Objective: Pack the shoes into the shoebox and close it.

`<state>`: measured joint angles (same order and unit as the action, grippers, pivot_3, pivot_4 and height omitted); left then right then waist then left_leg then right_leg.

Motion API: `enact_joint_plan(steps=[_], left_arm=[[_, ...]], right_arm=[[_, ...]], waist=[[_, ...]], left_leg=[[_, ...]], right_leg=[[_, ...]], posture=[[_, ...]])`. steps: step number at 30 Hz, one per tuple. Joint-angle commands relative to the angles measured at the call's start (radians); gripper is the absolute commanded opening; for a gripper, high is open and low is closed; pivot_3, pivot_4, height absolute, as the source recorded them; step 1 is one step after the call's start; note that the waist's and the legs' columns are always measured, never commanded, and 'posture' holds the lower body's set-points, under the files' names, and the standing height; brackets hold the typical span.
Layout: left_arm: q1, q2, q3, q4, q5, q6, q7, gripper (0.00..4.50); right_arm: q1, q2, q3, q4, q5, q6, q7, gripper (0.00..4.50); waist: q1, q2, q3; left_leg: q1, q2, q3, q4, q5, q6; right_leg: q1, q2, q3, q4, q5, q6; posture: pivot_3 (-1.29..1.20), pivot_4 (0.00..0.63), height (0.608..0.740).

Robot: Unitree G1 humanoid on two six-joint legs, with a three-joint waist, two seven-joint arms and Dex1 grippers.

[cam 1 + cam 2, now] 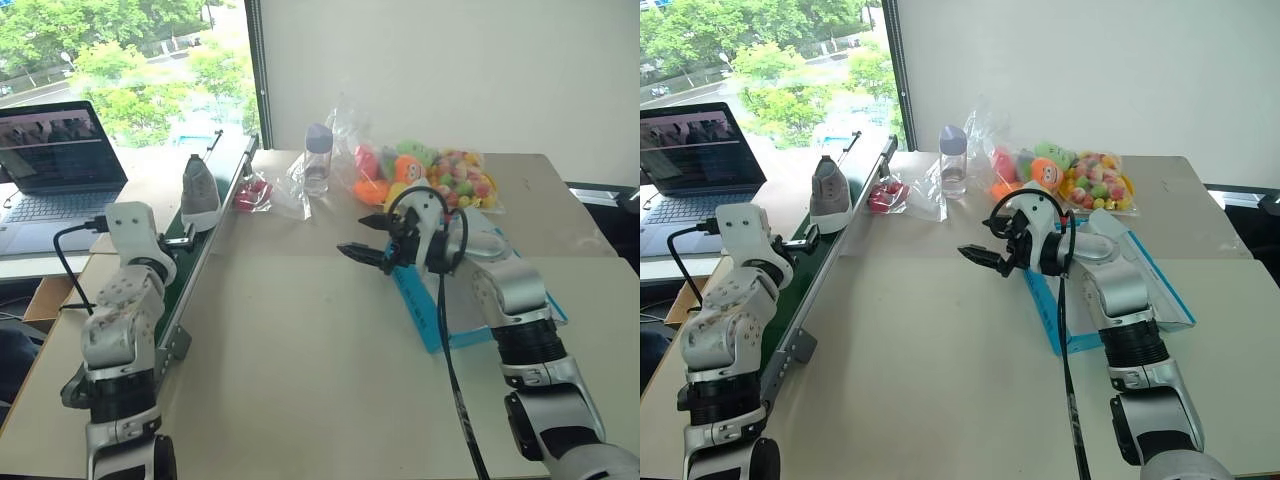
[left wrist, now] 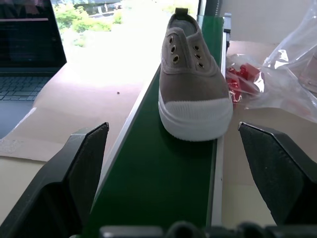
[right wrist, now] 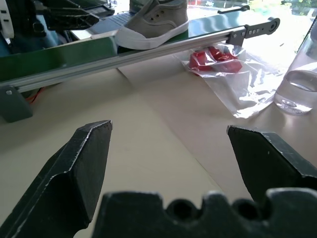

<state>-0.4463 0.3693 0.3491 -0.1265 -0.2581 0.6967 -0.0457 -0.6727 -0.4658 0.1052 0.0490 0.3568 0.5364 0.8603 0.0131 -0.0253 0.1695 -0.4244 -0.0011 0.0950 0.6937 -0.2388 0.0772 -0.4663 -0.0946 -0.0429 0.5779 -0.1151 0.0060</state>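
One grey shoe [image 2: 194, 94] is seen standing upright on the green conveyor belt [image 2: 163, 188], toe toward the left claw [image 2: 183, 163]. The left claw is held level over the belt just short of the toe, its fingers [image 2: 74, 173] spread wide and empty. The right claw [image 1: 372, 242] is held above the bare table [image 1: 300, 340], fingers apart and empty, aimed toward the belt. The blue shoebox [image 1: 1047, 305] lies on the table under the right forearm, largely hidden by it. A water bottle [image 1: 318, 157], clear plastic bags [image 3: 233, 79] and a bag of plush toys [image 1: 440, 175] are located behind the right claw.
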Motion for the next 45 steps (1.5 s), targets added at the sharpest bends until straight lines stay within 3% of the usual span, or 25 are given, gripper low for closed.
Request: enact_joint_plan(steps=[1, 9, 13, 16, 25, 33, 37, 39, 43, 45], left_arm=[[-0.074, 0.017, -0.015, 0.04, 0.014, -0.034, -0.003, 4.5], [-0.102, 0.022, -0.006, 0.148, 0.042, -0.035, 0.03, 4.5], [-0.085, -0.018, 0.032, 0.16, 0.011, 0.05, 0.081, 4.5], [-0.08, -0.041, 0.041, 0.162, -0.006, 0.088, 0.085, 3.79], [-0.119, -0.056, 0.054, 0.109, -0.036, 0.054, 0.064, 0.62], [-0.218, -0.081, 0.032, 0.045, -0.072, -0.01, 0.046, 0.62], [-0.274, -0.154, -0.015, -0.004, -0.116, 0.004, 0.041, 0.62], [-0.293, -0.205, -0.044, -0.031, -0.145, 0.02, 0.038, 0.62], [-0.352, -0.343, -0.131, -0.07, -0.202, 0.061, 0.051, 0.62], [-0.378, -0.378, -0.144, -0.063, -0.211, 0.063, 0.054, 0.62]], right_arm=[[-0.026, -0.004, -0.015, -0.025, 0.0, -0.005, 0.001, 4.44], [-0.012, -0.015, -0.023, -0.038, 0.0, 0.0, -0.003, 4.44], [-0.001, -0.031, -0.023, -0.043, -0.009, 0.0, -0.005, 4.44], [-0.002, -0.037, -0.02, -0.043, -0.012, -0.002, -0.01, 4.5], [-0.018, -0.031, -0.017, -0.036, -0.025, -0.01, -0.019, 4.5], [-0.034, -0.009, -0.05, -0.022, -0.009, -0.017, -0.04, 4.5], [-0.073, 0.038, -0.127, 0.002, 0.033, -0.001, -0.108, 4.5], [-0.103, 0.074, -0.19, 0.02, 0.082, 0.037, -0.158, 4.5], [-0.219, 0.206, -0.469, 0.063, 0.389, 0.289, -0.41, 4.5], [-0.228, 0.236, -0.517, 0.044, 0.463, 0.363, -0.47, 4.5]], waist=[[-0.002, 0.0, 0.0], [-0.01, 0.0, 0.0], [-0.01, 0.0, 0.0], [-0.007, 0.0, 0.0], [0.001, 0.0, 0.0], [-0.002, -0.002, 0.001], [-0.002, -0.002, 0.001], [0.0, -0.002, 0.001], [0.0, -0.002, 0.001], [0.001, -0.002, 0.001]], left_leg=[[0.0, 0.0, 0.0, 0.0, 0.0, 0.0], [0.0, 0.001, 0.0, -0.001, 0.0, 0.0], [0.0, 0.0, 0.0, 0.0, 0.0, 0.0], [0.001, 0.0, 0.0, 0.0, 0.0, 0.0], [0.001, 0.0, 0.0, 0.0, 0.001, -0.001], [0.0, 0.0, 0.0, 0.0, 0.001, -0.001], [0.0, 0.0, 0.0, 0.0, 0.001, -0.001], [0.0, 0.0, 0.0, 0.0, 0.001, -0.001], [0.0, 0.0, 0.0, 0.0, 0.002, 0.002], [-0.001, 0.0, -0.001, 0.0, 0.005, 0.007]], right_leg=[[0.0, 0.0, 0.0, 0.0, 0.0, 0.0], [0.0, 0.002, 0.0, 0.0, 0.0, 0.0], [0.0, 0.001, 0.0, 0.0, 0.001, 0.0], [0.0, 0.0, 0.0, 0.0, 0.001, 0.0], [0.001, 0.0, 0.0, 0.001, 0.001, 0.0], [0.0, 0.001, 0.0, 0.0, 0.001, 0.0], [0.0, 0.0, 0.0, 0.0, 0.001, 0.0], [0.001, 0.0, 0.0, 0.0, 0.001, 0.0], [0.001, 0.001, 0.0, 0.0, 0.001, 0.0], [0.001, 0.001, 0.0, 0.0, 0.002, 0.0]], posture=[[0.0, 0.15, 0.74], [0.0, 0.15, 0.74], [0.0, 0.15, 0.74], [0.0, 0.15, 0.74], [0.0, 0.15, 0.74], [0.0, 0.15, 0.74], [0.0, 0.15, 0.74], [0.0, 0.15, 0.74], [0.0, 0.15, 0.74], [0.0, 0.15, 0.74]])
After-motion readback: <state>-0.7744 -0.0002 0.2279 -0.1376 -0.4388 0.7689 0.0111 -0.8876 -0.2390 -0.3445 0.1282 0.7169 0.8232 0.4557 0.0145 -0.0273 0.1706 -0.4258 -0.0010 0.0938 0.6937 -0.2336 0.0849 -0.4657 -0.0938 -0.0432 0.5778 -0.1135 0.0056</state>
